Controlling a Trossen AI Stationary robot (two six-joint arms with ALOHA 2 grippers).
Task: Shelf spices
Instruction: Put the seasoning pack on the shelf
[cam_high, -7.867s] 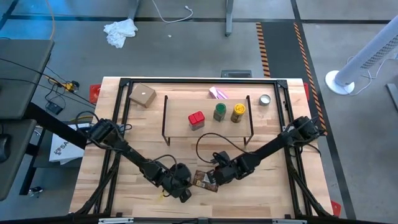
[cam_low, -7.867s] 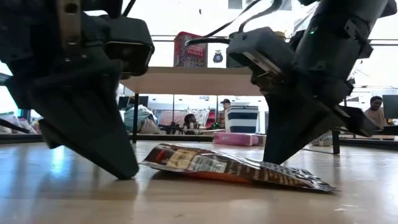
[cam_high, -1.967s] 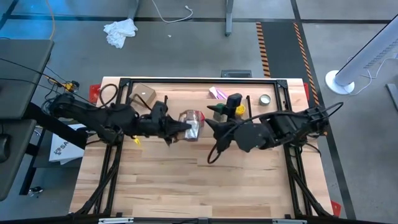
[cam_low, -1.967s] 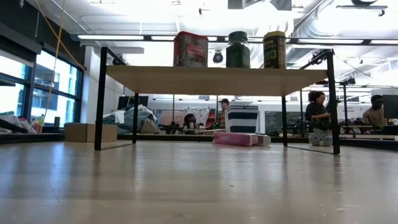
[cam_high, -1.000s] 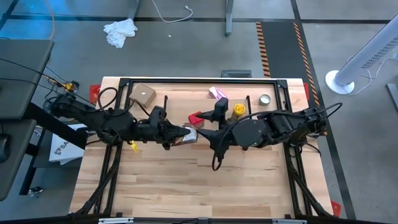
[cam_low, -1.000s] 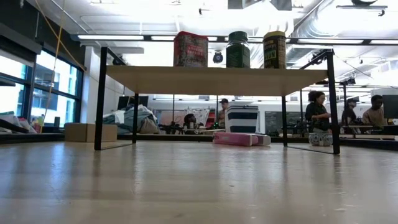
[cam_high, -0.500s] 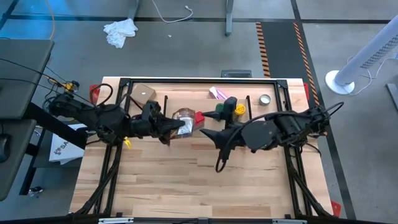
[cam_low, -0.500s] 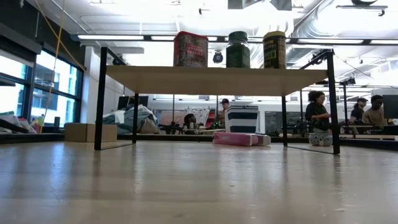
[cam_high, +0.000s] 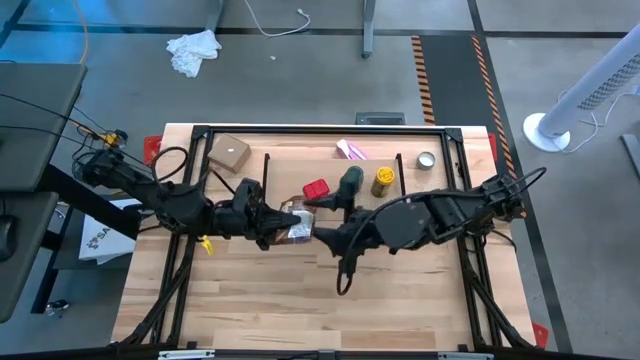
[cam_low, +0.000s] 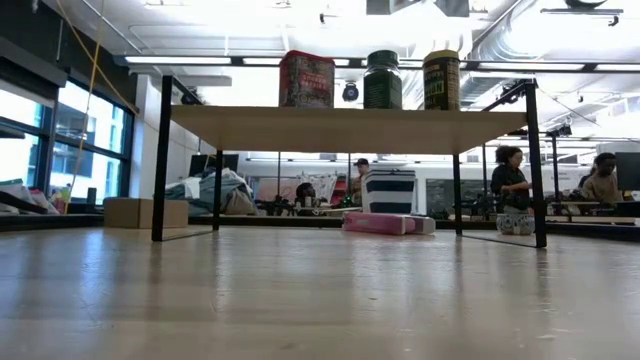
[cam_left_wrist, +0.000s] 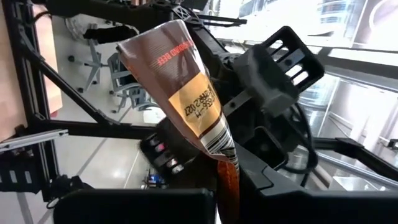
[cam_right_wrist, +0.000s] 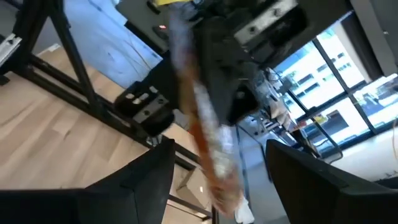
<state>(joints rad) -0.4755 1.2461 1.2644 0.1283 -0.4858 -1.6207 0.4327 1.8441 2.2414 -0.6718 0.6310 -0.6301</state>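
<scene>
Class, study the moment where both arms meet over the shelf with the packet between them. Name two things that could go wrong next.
1. The left gripper is shut on only one end of the flat packet; the right gripper is open around it, so a mistimed handover may drop it.
2. The red container, green-lidded jar and yellow jar stand on the shelf close to the arms; a swing might topple one.

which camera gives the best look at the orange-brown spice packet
The left wrist view: the packet fills it, label readable, pinched by the left gripper. The high view shows a small glimpse, the right wrist view a blurred edge-on strip, the low view nothing.
</scene>
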